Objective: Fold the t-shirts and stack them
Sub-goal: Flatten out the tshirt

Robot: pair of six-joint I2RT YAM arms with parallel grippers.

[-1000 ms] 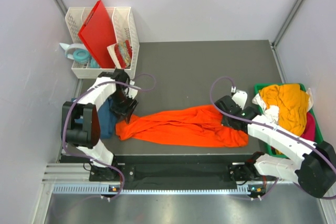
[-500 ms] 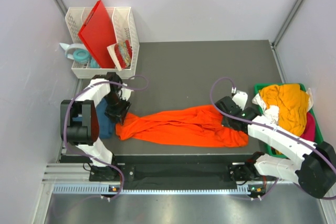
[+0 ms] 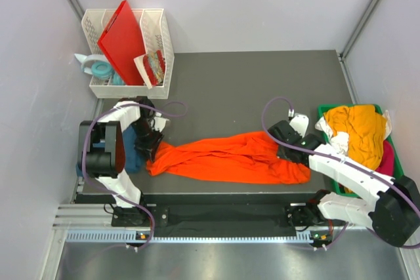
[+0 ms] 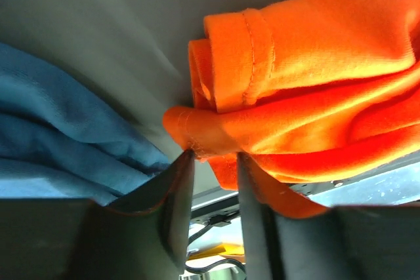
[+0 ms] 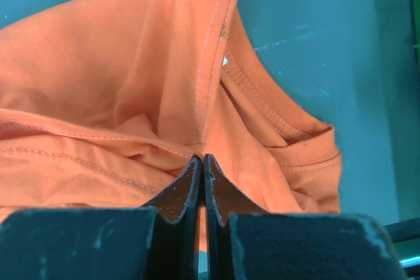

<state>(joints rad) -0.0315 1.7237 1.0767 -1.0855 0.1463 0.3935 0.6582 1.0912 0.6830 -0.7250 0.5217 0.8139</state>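
- Well, the left pincer [image 4: 214, 156] stands part-way spread, with a rolled hem of the orange t-shirt [image 3: 230, 159] right in its mouth. The hem touches both tips, but no firm bite shows.
- The right pincer [image 5: 202, 157] is pressed together, pinching a raised ridge of that same shirt just beside the collar.
- Between the two pincers the shirt lies as one long bunched rope along the near part of the table [image 3: 249, 83].
- To do this step well, I'd say the left one should take the whole hem roll, not a single layer. Both should then lift and draw apart evenly so the cloth opens flat.
- Just outside the left pincer lies the teal-blue t-shirt [image 4: 59, 136]. Catching it along with the orange would spoil the grab.
- The table's near edge runs close behind both pincers, so cloth pulled that way could slip over.
- Ahead of them, bare grey tabletop leaves room for spreading.
- Farther out, the white basket [image 3: 161, 31] with the red board [image 3: 121, 40] stands beyond the left pincer. The green bin [image 3: 326, 109] holding a mustard-yellow t-shirt [image 3: 357, 129] sits outside the right.
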